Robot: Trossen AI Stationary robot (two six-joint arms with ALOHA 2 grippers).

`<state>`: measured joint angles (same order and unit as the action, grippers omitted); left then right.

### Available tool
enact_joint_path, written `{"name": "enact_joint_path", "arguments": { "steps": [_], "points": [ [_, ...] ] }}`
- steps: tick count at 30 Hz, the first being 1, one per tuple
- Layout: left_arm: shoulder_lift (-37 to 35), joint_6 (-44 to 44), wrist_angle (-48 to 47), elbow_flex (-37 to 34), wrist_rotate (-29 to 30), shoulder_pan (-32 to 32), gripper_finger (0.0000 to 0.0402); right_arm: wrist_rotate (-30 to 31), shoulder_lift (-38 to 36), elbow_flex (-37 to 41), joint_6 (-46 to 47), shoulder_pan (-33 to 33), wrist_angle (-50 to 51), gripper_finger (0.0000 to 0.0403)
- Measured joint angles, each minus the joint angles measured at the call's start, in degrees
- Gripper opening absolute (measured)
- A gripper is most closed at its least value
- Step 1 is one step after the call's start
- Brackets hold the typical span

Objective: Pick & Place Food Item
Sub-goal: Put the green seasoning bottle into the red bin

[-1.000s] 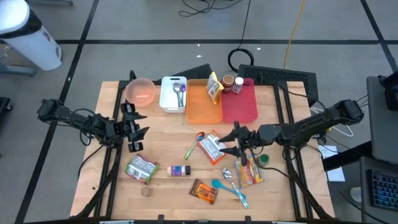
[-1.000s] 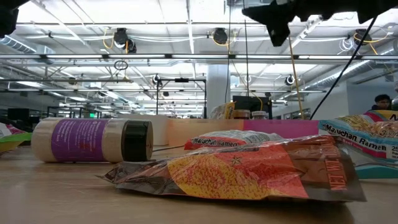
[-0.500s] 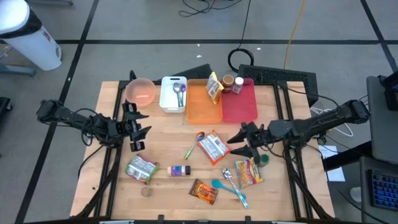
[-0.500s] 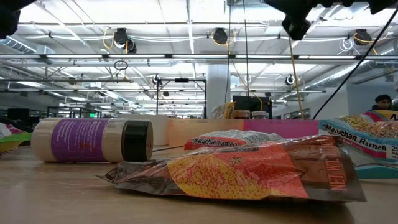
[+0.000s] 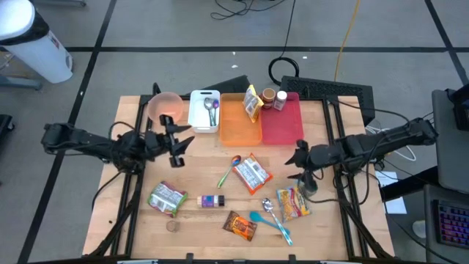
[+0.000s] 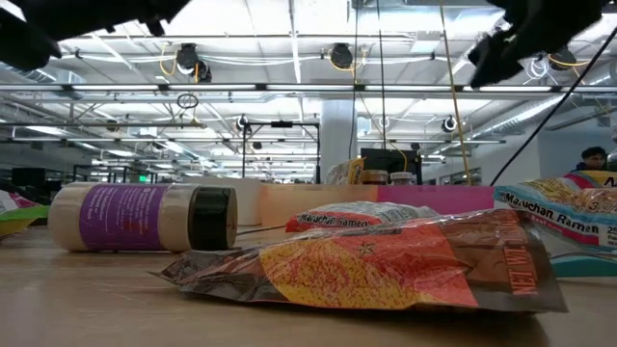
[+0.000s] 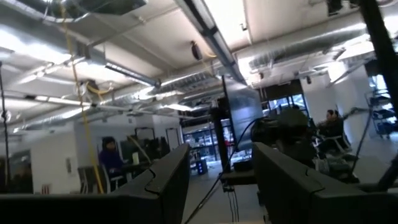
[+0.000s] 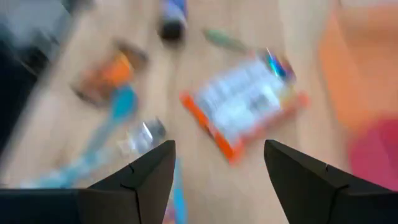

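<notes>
Your right gripper (image 5: 302, 164) has pulled back toward the right edge of the table (image 5: 132, 220) w/ jaws apart and nothing held, so no pick made yet. Left gripper (image 5: 176, 139) has moved in toward the bowl (image 5: 165, 107), jaws partly open, also empty. The ramen packet (image 5: 251, 174) (likely your target) lies flat near the table's middle, just in front of the orange tray (image 5: 239, 126); white face, orange border, uncrushed.

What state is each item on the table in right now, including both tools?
Left tool: open, empty, above the table near the pink bowl.
Right tool: open, empty.
White bin: holds two spoons.
Purple bottle: lying on its side.
Ramen packet: lying flat.
Orange tray: holds a yellow packet.
</notes>
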<state>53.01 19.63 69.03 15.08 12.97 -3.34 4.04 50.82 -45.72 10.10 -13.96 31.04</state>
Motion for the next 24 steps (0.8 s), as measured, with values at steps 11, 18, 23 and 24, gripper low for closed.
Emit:
{"name": "enact_joint_path", "arguments": {
  "steps": [11, 18, 23, 24],
  "points": [
    [11.71, -7.39, -2.69, 7.33, -1.74, 6.19, 0.0182, -6.60, 11.27, -11.28, 7.52, 0.01, 28.43, 0.0257],
    [17.47, -8.18, -5.17, 12.25, -6.03, 8.15, 0.0182, -12.95, 18.38, -17.72, 11.90, -0.02, 37.67, 0.0273],
    [20.01, -8.00, -5.56, 14.20, -6.10, 8.80, 0.0182, -17.87, 19.61, -17.76, 14.00, -0.02, 38.81, 0.0273],
    [20.27, -7.99, -5.54, 14.43, -6.17, 8.89, 0.0182, -18.24, 19.64, -17.76, 14.61, -0.02, 39.29, 0.0271]
  ]
}}
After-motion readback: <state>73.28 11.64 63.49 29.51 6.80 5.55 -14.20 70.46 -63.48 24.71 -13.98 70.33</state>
